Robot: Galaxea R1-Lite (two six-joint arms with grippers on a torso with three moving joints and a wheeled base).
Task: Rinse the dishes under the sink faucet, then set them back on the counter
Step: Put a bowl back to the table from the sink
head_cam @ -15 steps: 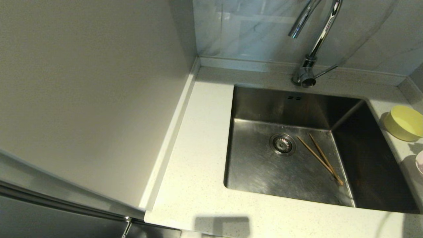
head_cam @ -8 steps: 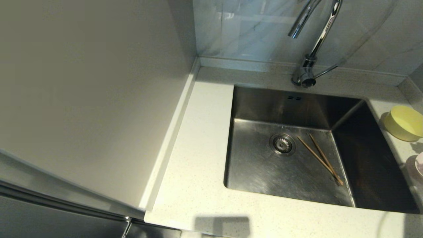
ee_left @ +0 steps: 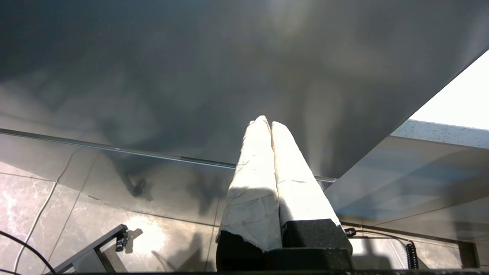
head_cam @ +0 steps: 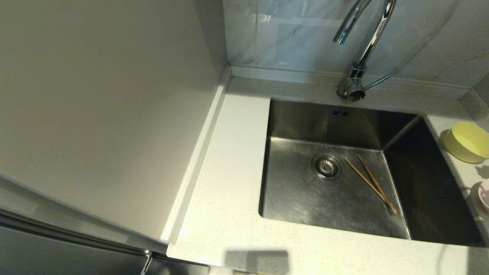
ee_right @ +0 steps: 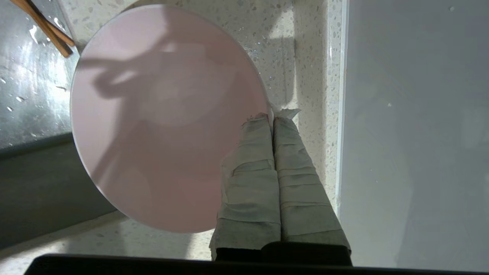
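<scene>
Taking the sink [head_cam: 301,198] as our landmark, nearest us lies the front strip of the counter [head_cam: 229,214], off-white and finely speckled, running along the basin's near rim and up its left side.

Inside the sink, on the steel floor, we see the chopsticks [head_cam: 369,183] lying side by side, touching at their near ends and slightly spread at the far ends, just to the right of the round strainer drain [head_cam: 326,166]. Two small overflow slots [head_cam: 340,113] sit high on the basin's back wall.

To the right of the sink, on the counter strip there, our right gripper [ee_right: 272,116] pinches the rim of the pink bowl [ee_right: 164,114], its taped fingers [ee_right: 252,160] pressed together with the thin bowl wall between them. In the head view only a sliver of this bowl shows at the frame's edge, right of the basin's near half. Whether its base touches the counter we cannot tell. Farther back on that same right-hand strip, the yellow bowl [head_cam: 467,142] rests upright on its base, its opening turned up.

Behind the sink's back rim stands the faucet [head_cam: 359,72], its spout arching over the basin, the thin lever pointing right.

Our left gripper [ee_left: 270,124] hangs parked away from the sink, over a tiled floor, fingers pressed together on nothing.
</scene>
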